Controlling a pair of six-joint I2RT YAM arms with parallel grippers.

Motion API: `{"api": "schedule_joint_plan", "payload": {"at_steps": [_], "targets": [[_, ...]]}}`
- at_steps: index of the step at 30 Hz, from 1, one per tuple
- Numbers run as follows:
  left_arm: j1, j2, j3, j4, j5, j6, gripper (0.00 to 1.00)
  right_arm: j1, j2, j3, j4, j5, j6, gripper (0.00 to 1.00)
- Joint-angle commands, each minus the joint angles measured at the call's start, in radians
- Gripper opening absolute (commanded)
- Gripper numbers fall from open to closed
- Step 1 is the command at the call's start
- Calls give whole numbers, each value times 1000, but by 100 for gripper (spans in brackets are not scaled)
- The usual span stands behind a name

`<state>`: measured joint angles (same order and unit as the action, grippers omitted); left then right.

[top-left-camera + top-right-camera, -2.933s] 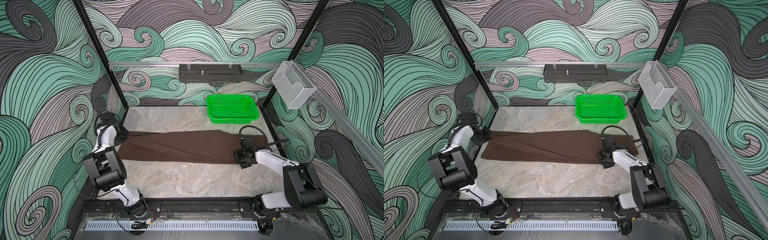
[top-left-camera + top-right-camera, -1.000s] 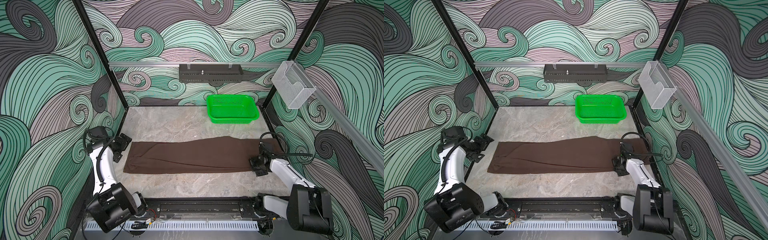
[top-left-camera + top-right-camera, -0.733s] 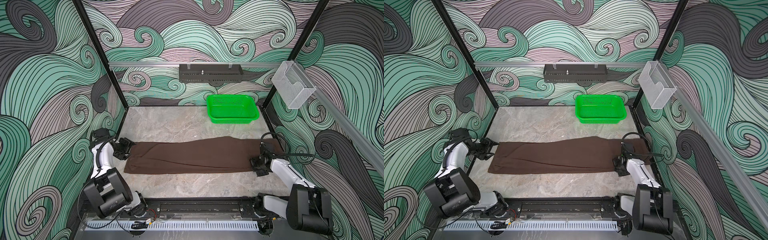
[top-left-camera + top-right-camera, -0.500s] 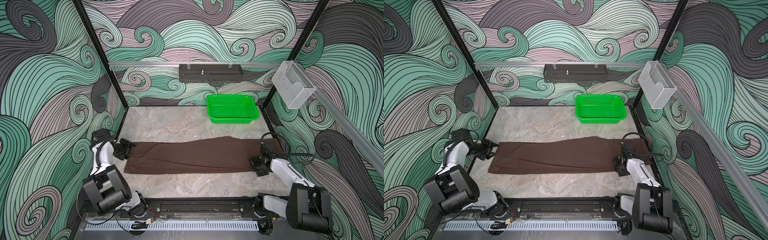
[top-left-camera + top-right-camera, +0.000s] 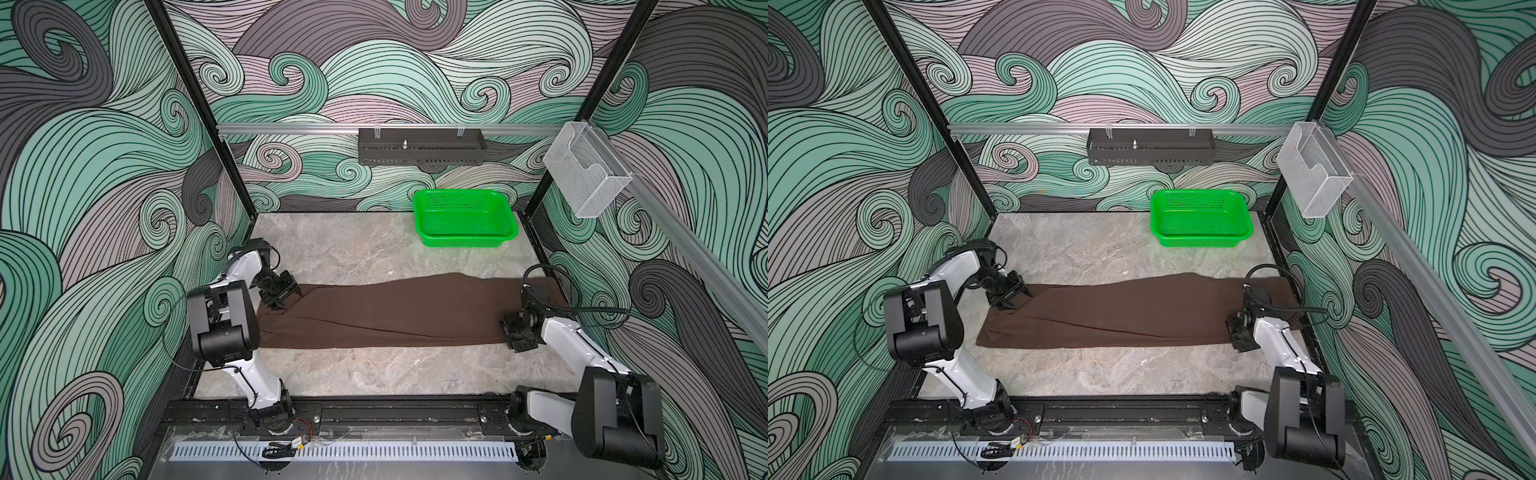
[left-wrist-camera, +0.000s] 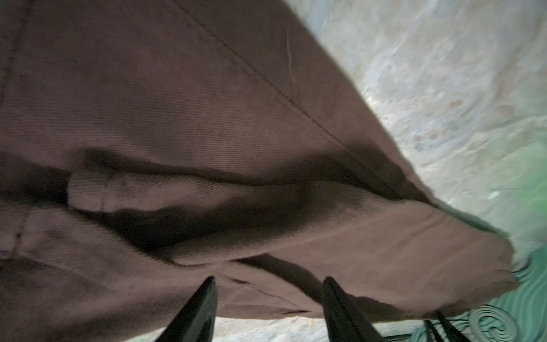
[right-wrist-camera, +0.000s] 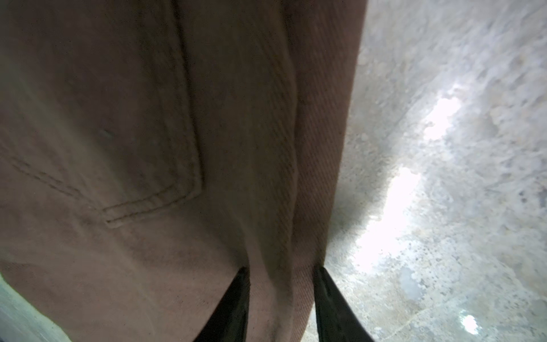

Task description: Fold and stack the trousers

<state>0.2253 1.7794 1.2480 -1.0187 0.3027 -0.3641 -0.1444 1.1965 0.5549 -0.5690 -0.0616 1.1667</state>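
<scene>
both end effectors, left [image 5: 286,296] and right [image 5: 509,332], sit spread over the trousers [image 5: 395,316] ends.

Surface: marble tabletop [image 5: 353,374] — on it: trousers [image 5: 399,311] | basket [image 5: 465,241]

Top views evenly lit, sharp; wrist views blurred, glary

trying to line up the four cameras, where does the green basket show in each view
Top view: green basket at the back right of the table, beyond the trousers.
Top view: green basket again at the back right, same spot.
Left wrist: basket not clearly in it; only a blurred green patch at the frame edge.
Right wrist: not in it.
Shared landmark: the brown trousers show in all four.
</scene>
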Motion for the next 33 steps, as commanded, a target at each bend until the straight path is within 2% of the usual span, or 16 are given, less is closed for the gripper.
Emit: {"api": "schedule_joint_plan", "payload": {"at_steps": [1,11,16,22,26,28,29,30,33], "targets": [[-34,41,40,-87,-95,68,60,-4,-17,1,-22,-6,-7,38],[-75,109,89,-119,-263,133,59,-4,-34,-16,-21,-20,-2,38],[-78,86,135,-148,-313,169,65,-3,-38,-22,-22,-19,1,39],[-93,179,155,-159,-208,193,66,-3,-43,-28,-21,-20,2,39],[-107,219,159,-161,-153,204,62,-4,-47,-33,-21,-22,4,39],[-111,223,161,-164,-137,209,58,-4,-48,-35,-22,-26,6,39],[-112,222,160,-164,-125,214,53,-3,-50,-36,-21,-25,5,39],[-113,221,159,-164,-118,216,46,-4,-51,-36,-21,-27,6,39],[-124,208,158,-169,-95,223,17,-4,-52,-39,-21,-28,4,39]]}}
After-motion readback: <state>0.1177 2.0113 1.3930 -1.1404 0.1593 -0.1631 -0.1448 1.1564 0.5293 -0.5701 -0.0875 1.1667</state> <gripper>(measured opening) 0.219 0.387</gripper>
